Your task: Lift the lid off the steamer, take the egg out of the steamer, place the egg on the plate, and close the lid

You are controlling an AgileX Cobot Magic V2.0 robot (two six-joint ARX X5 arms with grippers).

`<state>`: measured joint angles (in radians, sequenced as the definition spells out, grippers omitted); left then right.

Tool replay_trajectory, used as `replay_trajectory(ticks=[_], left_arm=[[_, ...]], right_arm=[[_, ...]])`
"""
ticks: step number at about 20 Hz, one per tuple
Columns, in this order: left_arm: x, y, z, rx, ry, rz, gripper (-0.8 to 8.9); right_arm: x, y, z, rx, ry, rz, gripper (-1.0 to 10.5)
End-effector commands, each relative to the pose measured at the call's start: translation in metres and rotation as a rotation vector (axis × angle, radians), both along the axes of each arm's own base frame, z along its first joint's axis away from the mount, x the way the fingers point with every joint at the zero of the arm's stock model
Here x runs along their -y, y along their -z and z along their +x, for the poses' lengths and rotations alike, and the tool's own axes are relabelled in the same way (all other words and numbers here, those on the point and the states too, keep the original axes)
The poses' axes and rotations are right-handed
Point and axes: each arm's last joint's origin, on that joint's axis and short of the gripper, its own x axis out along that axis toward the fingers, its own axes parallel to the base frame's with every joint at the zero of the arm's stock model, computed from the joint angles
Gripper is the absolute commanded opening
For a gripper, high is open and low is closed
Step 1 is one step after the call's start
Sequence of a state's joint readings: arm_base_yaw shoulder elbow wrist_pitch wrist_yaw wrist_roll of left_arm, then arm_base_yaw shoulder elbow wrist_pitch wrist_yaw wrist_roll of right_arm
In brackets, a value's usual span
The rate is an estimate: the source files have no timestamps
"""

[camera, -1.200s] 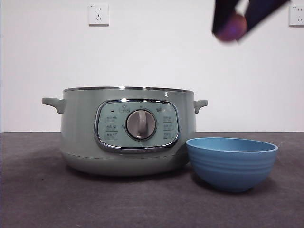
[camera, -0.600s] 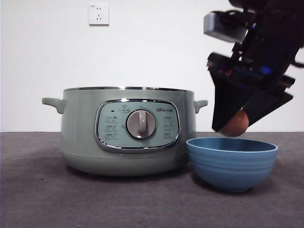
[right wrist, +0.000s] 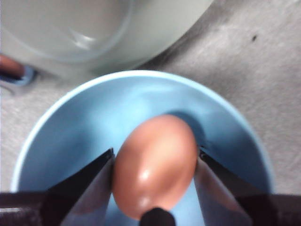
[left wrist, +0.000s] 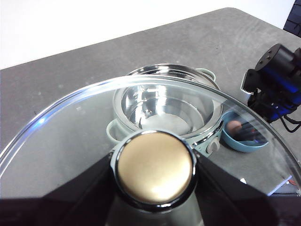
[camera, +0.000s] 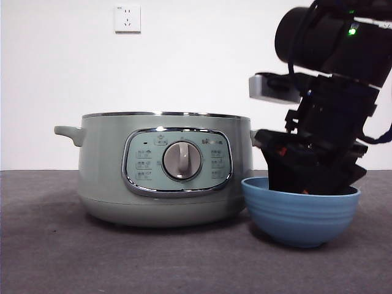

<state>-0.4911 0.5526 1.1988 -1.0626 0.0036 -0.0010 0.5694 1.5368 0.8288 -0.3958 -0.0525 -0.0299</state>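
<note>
Grey felt-like cloth covers your worktop [camera: 122, 257], and a plain white wall with a socket plate [camera: 127, 18] stands behind it.

Your right hand [right wrist: 155, 188] is down inside the plate [camera: 300, 214], which is a small blue ridged bowl. Its two black jaws are closed against the sides of the egg [right wrist: 155, 165], a brown one, and they have it pinched between them over the bowl's blue floor. You cannot tell from these views whether the egg touches the bottom. In the front view the dark arm comes in from the upper right and its lower end dips below the bowl's rim, hiding the egg there.

Your left hand [left wrist: 155, 207] is held high above the worktop, its jaws closed on either side of the round knob [left wrist: 155, 167] of the lid [left wrist: 70, 136]. The clear glass dome with its chrome rim hangs steeply tilted under the wrist camera, well apart from the pot.

Seen through the glass, the steamer [camera: 162, 168] stands open, and its shiny metal inner pan [left wrist: 164, 106] is bare. The pale green pot sits left of the bowl in the front view, and the bowl is just beside its base on the side of the dial [camera: 181, 160].
</note>
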Motion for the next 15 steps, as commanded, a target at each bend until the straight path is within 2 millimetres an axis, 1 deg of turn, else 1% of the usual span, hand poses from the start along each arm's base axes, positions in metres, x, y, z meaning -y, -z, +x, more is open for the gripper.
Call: replay_trajectory(ticks=[1,3,4,7,8,10,12,15], left_arm=[[-0.002,-0.009,-0.004,0.063,0.001,-0.038,-0.09],[-0.002,-0.009,-0.004,0.063,0.001,-0.038,-0.09],[-0.002,-0.009,-0.004,0.063,0.001,-0.038,-0.09],[-0.001,-0.010,-0.003,0.063,0.001,-0.037,-0.09],[-0.001,-0.010,-0.002,0.065,0.001,-0.039,-0.09],[0.002,-0.012,0.004,0.067,0.003,-0.039,-0.09],[0.009,-0.014,0.015,0.070,0.009,-0.038,-0.09],[0.023,-0.017,0.039,0.060,0.061,-0.049,-0.09]], right_arm=[[-0.001,0.009,-0.001,-0.043,-0.004,0.005,-0.2],[-0.001,0.011,-0.001,-0.063,-0.015,0.022,-0.1],[-0.002,0.011,-0.002,-0.063,-0.017,0.022,0.3],[-0.001,0.011,-0.002,-0.071,-0.017,0.017,2.7],[-0.001,0.011,-0.002,-0.071,-0.017,0.017,3.2],[-0.001,0.010,-0.002,-0.066,-0.017,0.020,3.2],[-0.001,0.005,-0.003,-0.052,-0.017,0.029,3.2],[0.002,-0.012,-0.007,0.006,-0.019,0.065,3.2]])
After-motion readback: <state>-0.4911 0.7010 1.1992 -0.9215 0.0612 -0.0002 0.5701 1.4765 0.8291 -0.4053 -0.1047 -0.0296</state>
